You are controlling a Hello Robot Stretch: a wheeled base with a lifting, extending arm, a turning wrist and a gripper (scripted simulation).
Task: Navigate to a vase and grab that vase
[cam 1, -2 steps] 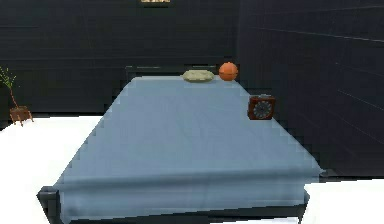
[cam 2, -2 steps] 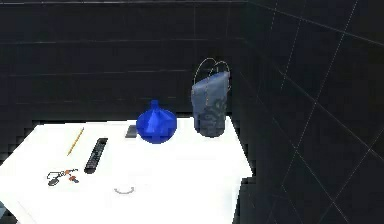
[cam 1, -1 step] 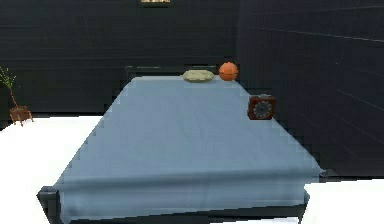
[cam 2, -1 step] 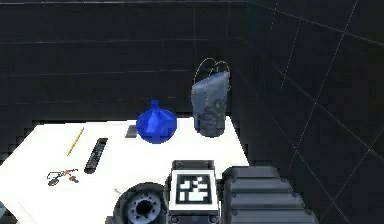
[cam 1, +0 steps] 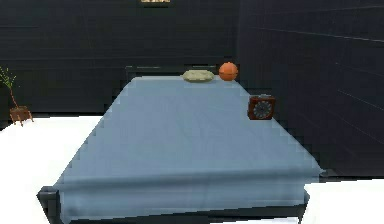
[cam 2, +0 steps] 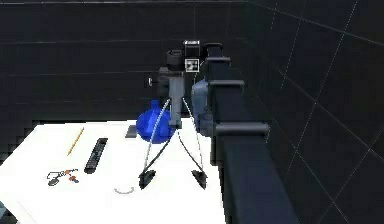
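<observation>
A round blue vase-like thing (cam 2: 154, 123) sits at the far edge of a white tabletop (cam 2: 40, 150) in the arm side view. My gripper (cam 2: 174, 178) hangs in front of it, its dark body just right of the blue thing and its two thin fingers (cam 2: 149, 176) reaching down toward the near side of the table. The blue thing rests on or just over the tabletop behind the gripper, so I cannot tell whether the gripper holds anything. The dark arm bar (cam 2: 240, 150) rises along the right.
On the white table lie a pencil (cam 2: 75, 140), a dark remote-like bar (cam 2: 96, 155), a small reddish item (cam 2: 60, 178) and a thin curved piece (cam 2: 124, 189). Ahead stands a blue bed (cam 1: 180, 140) bearing a pillow (cam 1: 198, 75), an orange ball (cam 1: 228, 71) and a clock (cam 1: 261, 107); a potted plant (cam 1: 14, 100) stands on the left.
</observation>
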